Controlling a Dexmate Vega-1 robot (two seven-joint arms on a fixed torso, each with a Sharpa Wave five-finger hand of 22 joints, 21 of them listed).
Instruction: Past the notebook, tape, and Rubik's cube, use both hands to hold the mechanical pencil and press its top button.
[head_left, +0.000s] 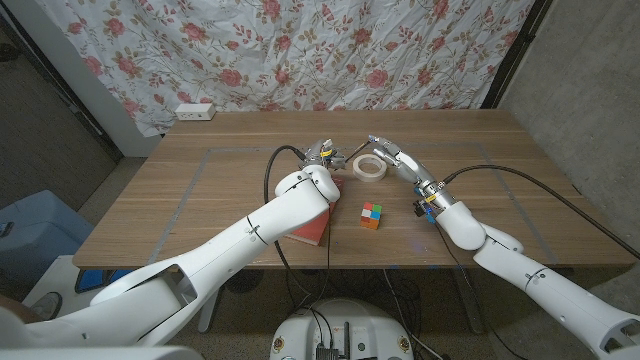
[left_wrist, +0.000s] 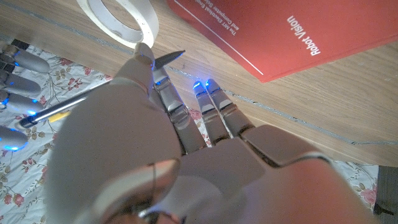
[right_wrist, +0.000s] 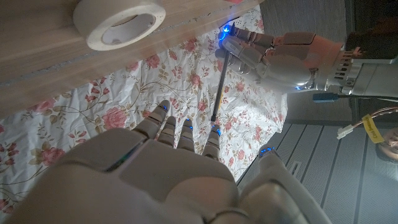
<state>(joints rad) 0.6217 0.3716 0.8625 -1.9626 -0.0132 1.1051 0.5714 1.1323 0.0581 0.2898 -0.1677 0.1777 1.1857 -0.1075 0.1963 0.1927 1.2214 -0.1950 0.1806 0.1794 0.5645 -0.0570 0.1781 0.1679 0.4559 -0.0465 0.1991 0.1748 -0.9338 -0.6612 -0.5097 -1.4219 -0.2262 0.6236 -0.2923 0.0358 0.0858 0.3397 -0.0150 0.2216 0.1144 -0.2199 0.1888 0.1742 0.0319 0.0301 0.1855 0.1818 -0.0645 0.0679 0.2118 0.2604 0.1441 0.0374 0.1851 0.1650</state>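
Pencil (right_wrist: 218, 87) at frame centre above counter (head_left: 200, 190), left hand (right_wrist: 273, 53) fingers pinching lower end; right hand (right_wrist: 180, 134) fingers spread at upper end. Steady barrel, then press button squarely along its axis.

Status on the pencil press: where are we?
Done: the mechanical pencil is off the table, raised above the tape beyond the notebook and Rubik's cube. In hand: the left robot hand grips one end and the right robot hand meets the other. Whether the right one grips it, I cannot tell. Left: no frame shows the top button pressed.
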